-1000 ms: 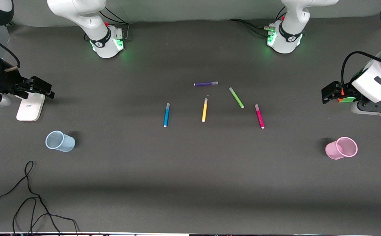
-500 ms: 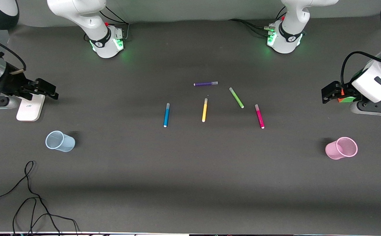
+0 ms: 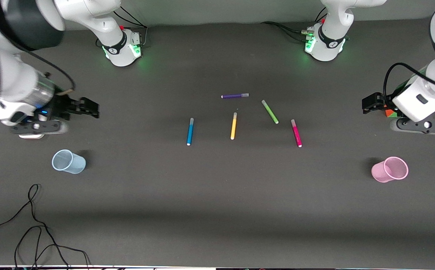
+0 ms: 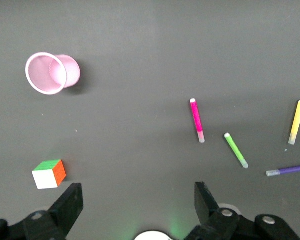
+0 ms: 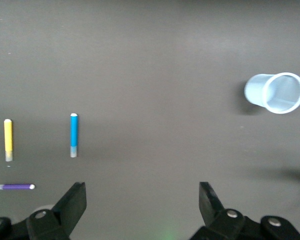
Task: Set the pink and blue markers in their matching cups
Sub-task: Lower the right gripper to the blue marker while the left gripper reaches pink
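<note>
The blue marker [image 3: 190, 131] and the pink marker [image 3: 296, 133] lie flat mid-table; they also show in the right wrist view [image 5: 74, 135] and the left wrist view [image 4: 197, 120]. The pale blue cup [image 3: 68, 161] stands toward the right arm's end, also in the right wrist view [image 5: 276, 93]. The pink cup [image 3: 390, 169] stands toward the left arm's end, also in the left wrist view [image 4: 52, 73]. My right gripper [image 3: 90, 107] is open and empty in the air between the blue cup and the markers. My left gripper [image 3: 370, 102] is open and empty above the table toward the pink cup's end.
A yellow pen [image 3: 233, 126], a green pen [image 3: 269, 111] and a purple pen [image 3: 235, 96] lie among the markers. A colour cube [image 4: 49, 174] sits under the left arm. A white block [image 3: 32, 135] lies under the right arm. Black cables [image 3: 33, 225] trail at the front corner.
My right gripper has swung out from the table's end toward the markers. My left gripper has shifted slightly toward the middle. Markers and cups have not moved.
</note>
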`<state>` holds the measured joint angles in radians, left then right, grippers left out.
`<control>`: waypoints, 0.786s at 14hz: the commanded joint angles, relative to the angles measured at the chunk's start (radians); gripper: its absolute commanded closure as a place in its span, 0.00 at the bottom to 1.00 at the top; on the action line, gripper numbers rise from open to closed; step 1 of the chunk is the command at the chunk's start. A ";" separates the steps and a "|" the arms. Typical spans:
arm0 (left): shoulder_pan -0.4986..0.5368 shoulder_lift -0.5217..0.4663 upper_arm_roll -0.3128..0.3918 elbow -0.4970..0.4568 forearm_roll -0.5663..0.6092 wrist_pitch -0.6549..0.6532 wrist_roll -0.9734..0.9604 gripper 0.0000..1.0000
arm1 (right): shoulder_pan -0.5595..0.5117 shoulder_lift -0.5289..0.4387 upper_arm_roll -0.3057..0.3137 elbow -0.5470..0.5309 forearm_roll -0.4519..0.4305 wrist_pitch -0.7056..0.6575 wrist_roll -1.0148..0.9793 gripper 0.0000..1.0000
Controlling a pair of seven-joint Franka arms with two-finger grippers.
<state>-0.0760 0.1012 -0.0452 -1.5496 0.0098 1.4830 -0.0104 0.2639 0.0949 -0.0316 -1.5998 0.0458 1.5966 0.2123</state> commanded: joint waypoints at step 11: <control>-0.007 0.221 -0.002 0.016 -0.149 0.017 -0.009 0.02 | 0.188 0.296 0.114 0.084 0.023 0.302 0.421 0.00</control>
<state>-0.0749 0.2779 -0.0512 -1.5494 -0.1153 1.5009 -0.0114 0.4093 0.3398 0.0885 -1.5412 0.0993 1.8575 0.5566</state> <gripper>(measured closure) 0.013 0.000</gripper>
